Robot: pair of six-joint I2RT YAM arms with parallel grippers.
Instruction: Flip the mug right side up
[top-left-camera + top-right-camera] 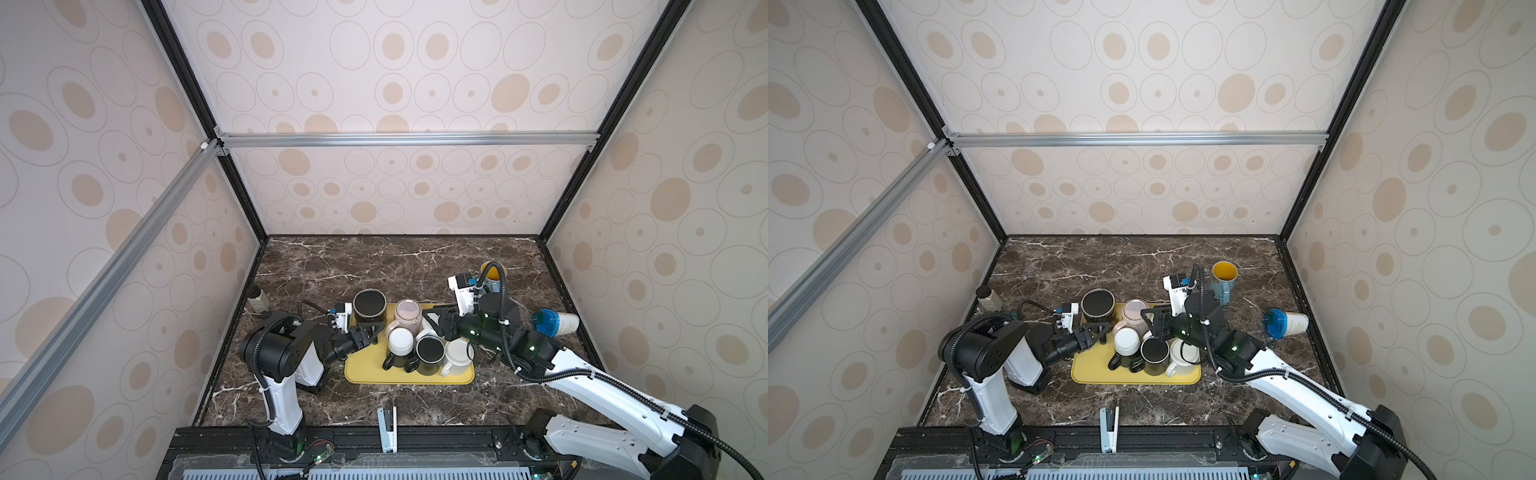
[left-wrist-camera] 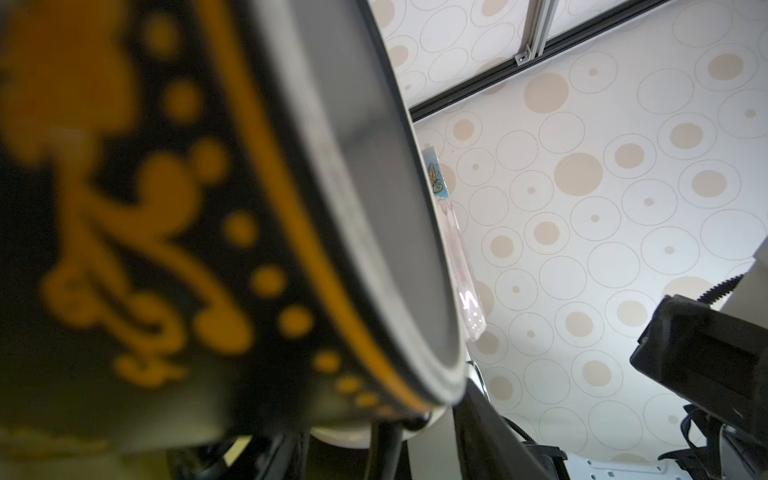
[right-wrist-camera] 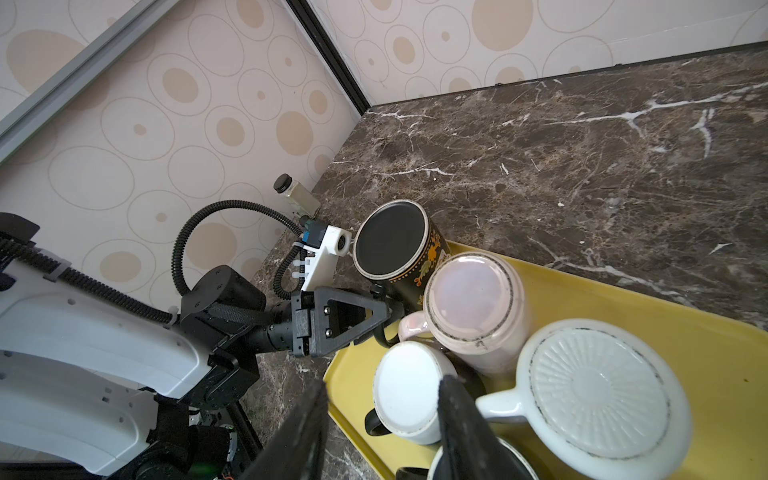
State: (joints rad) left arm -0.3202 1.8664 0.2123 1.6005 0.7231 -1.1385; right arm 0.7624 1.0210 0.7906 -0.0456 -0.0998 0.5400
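Right wrist view: black gilt mug (image 3: pixel 390 241), base up on the tray (image 3: pixel 623 291) corner, left tool (image 3: pixel 388 309) at its foot, spread not discernible; right tool (image 3: pixel 384 382) part-open, empty; best lifted clear of the adjacent pink mug (image 3: pixel 473 307) before inverting.

Walls (image 1: pixel 415 83) papered in beige ovals and thin grey rings close in the work cell, shown in both top views. Black frame posts (image 1: pixel 195 104) rise at the two back corners; a silver aluminium crossbar (image 1: pixel 407 139) spans the rear wall and a second bar (image 1: pixel 104 278) slants along the left wall. The desk (image 1: pixel 374 266), dark brown marble veined in white, lies under soft, even light, bordered at its near edge by a black rail (image 1: pixel 449 434).
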